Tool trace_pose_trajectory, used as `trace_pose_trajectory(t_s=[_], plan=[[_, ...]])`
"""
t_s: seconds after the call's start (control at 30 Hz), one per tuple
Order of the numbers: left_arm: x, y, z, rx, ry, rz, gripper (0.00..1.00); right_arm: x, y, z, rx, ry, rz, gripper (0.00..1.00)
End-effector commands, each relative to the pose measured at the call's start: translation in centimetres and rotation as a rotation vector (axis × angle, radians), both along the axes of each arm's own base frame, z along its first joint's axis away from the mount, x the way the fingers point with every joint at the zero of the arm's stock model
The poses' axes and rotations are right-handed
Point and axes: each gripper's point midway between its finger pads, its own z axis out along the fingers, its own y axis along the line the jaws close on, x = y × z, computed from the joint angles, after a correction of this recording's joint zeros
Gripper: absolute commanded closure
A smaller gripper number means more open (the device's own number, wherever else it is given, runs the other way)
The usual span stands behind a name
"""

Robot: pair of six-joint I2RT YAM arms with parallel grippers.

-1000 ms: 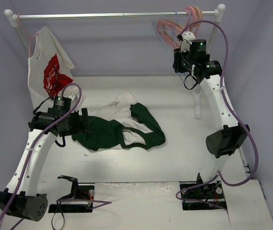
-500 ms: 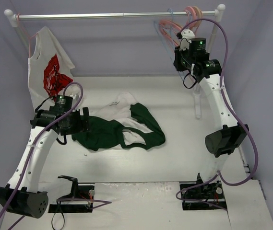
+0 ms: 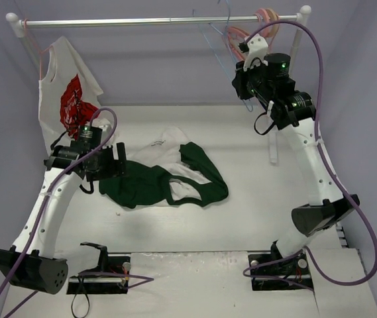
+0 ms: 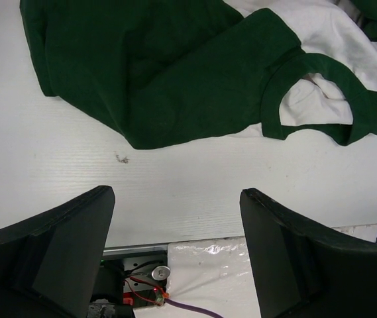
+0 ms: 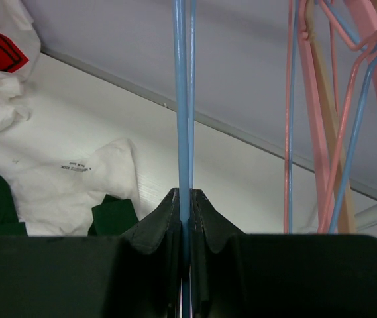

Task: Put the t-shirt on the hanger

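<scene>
Since a second ago, drawn left along the rail (image 3: 142,21) and apart from the pink hangers (image 3: 265,16): the hanger (image 3: 209,33), hook now up at rail height just left of that cluster. Also closed up in that second: the right end effector (image 3: 244,79), below the rail's right end. Clenched on one thin blue wire of the hanger; from the right wrist, wire pinched between the two black fingertips (image 5: 155,225) with no gap and running straight up out of the grip. Pink hangers off to the right of it in that view, not touched.

Lying crumpled on the table (image 3: 254,199), below the middle of the rail: the t-shirt (image 3: 142,187), dark green with whitish fabric showing at the collar and folds. Not on the hanger; well apart from it.

Below the rail's left half, at the t-shirt's left edge: the left end effector (image 3: 117,162), released, fingers spread wide, grasping nothing. From the left wrist, green fabric ahead of the fingertips, bare table between them.

Hanging from the rail's left end: white shirt with red print (image 3: 65,99).
</scene>
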Motion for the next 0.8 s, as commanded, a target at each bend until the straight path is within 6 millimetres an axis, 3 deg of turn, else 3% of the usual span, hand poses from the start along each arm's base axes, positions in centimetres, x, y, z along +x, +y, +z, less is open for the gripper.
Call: trace_pose_trajectory(t_s=[0.0,0.03,0.1,0.13,0.2,0.23,0.33,0.47,0.57,0.77], plan=[[1.3,-1.4,1.8,-0.029,-0.075,-0.033,0.22,-2.3,0.7,3.7,0.036,-0.112,0.036,1.00],[1.4,-1.6,1.7,-0.019,-0.076,-0.036,0.23,-2.8,1.4,1.9,0.024,-0.069,0.053,1.00],[1.5,-2.8,1.5,-0.014,-0.071,-0.059,0.23,-4.6,1.9,1.2,0.022,-0.057,0.076,1.00],[1.7,-2.9,1.4,0.010,-0.077,-0.055,0.23,-5.1,2.2,-1.3,0.004,-0.008,0.086,1.00],[2.1,-3.8,1.1,0.028,-0.080,-0.050,0.23,-6.6,1.7,-2.1,0.022,0.016,0.080,1.00],[1.9,-4.8,0.8,0.037,-0.078,-0.074,0.24,-7.1,1.6,-4.3,0.012,0.067,0.076,1.00],[2.6,-6.6,-0.3,0.063,-0.081,-0.074,0.31,-9.1,1.1,-5.4,0.040,0.095,0.073,1.00],[3.8,-9.1,-2.3,0.118,-0.082,-0.073,0.48,-11.1,0.4,-8.6,0.039,0.168,0.059,1.00],[4.8,-11.7,-3.3,0.124,-0.116,-0.089,0.55,-12.4,0.0,-9.3,0.047,0.185,0.054,1.00],[5.9,-14.8,-6.8,0.164,-0.102,-0.097,0.55,-13.7,-0.3,-9.9,0.076,0.203,0.051,1.00]])
